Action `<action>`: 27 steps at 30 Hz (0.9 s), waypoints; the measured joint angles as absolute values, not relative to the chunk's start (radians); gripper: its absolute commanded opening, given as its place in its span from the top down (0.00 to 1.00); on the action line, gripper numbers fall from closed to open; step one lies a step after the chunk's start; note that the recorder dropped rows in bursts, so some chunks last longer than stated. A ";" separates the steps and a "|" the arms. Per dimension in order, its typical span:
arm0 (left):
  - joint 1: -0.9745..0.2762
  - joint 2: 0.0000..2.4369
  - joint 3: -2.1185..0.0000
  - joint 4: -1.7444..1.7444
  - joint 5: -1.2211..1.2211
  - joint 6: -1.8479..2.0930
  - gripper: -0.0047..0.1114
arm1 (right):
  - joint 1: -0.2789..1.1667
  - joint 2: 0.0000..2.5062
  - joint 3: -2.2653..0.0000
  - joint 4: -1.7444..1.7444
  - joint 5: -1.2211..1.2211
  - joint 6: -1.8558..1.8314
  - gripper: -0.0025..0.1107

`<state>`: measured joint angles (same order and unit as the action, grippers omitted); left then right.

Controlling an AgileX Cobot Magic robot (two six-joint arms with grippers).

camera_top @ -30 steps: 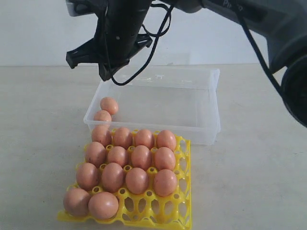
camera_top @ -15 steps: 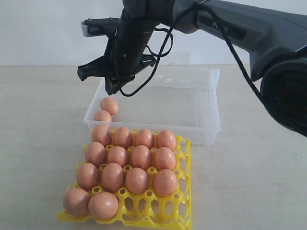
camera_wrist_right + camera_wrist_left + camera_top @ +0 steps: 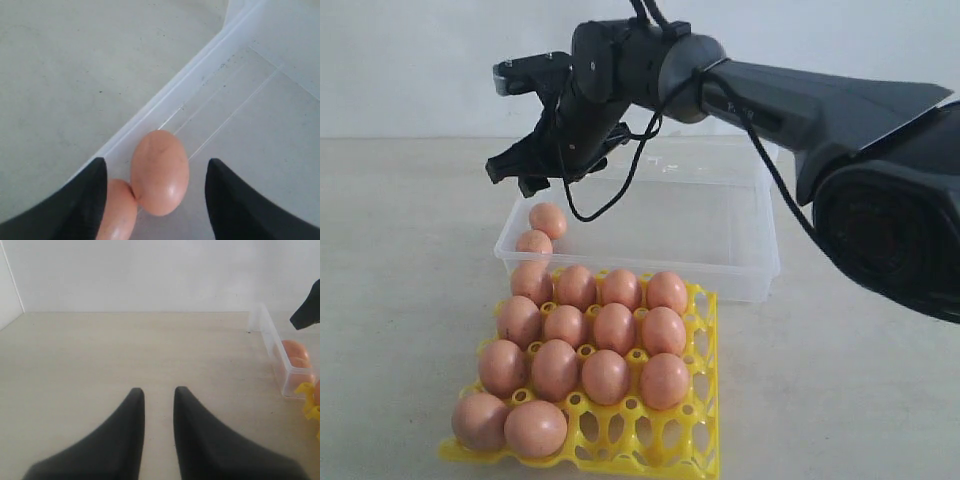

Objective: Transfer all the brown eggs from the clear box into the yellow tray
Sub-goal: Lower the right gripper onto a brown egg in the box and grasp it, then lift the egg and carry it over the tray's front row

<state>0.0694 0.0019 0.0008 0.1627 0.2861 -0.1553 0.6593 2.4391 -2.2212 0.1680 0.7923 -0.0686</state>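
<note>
pale beige tabletop [image 3: 390,300] below a plain white wall [image 3: 410,60]. toward the back, clear box [image 3: 740,275], long side facing the camera, with only two brown eggs [image 3: 548,220] inside, tucked into its left near corner and touching each other. just in front of the box, yellow tray [image 3: 708,400]; touching the box wall or merely beside it, cannot tell. fourteen more eggs seated in the tray: three full rows of four, then two at the left of the nearest row, with the two cups at the near right bare.

right gripper [image 3: 513,178] reaching in from the right across the middle, hanging above the left end of the box, directly over the two loose eggs. jaws spread wide, gripping nothing. seen from the right wrist, dark fingers [image 3: 82,200] flanking the upper egg, clear of it on both sides.

left gripper [image 3: 159,392] high over bare tabletop, well apart from the box. jaws parted by a narrow slit only, nothing between them. from the left wrist, a corner of the box with both eggs and a sliver of the tray in sight.
</note>
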 measured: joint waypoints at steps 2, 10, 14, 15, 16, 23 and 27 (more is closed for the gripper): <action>0.069 0.002 0.001 0.163 0.286 -0.155 0.77 | 0.659 2.463 -2.221 0.164 0.761 -0.067 0.48; 0.069 0.002 0.001 0.163 0.286 -0.155 0.77 | 0.659 2.531 -2.221 0.135 0.686 -0.061 0.48; 0.069 0.002 0.001 0.163 0.286 -0.155 0.77 | 0.659 2.563 -2.221 0.113 0.677 -0.061 0.48; 0.069 0.002 0.001 0.163 0.286 -0.155 0.77 | 0.659 2.568 -2.221 0.110 0.672 -0.061 0.48; 0.069 0.002 0.001 0.163 0.286 -0.155 0.77 | 0.659 2.573 -2.221 0.108 0.665 -0.061 0.48; 0.069 0.002 0.001 0.163 0.286 -0.155 0.77 | 0.659 2.584 -2.221 0.086 0.611 -0.053 0.81; 0.069 0.002 0.001 0.163 0.286 -0.155 0.77 | 0.659 2.584 -2.221 0.086 0.617 0.000 0.98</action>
<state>0.0694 0.0019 0.0008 0.1627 0.2861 -0.1553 0.6593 2.5839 -2.2212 0.0860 0.6171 0.0000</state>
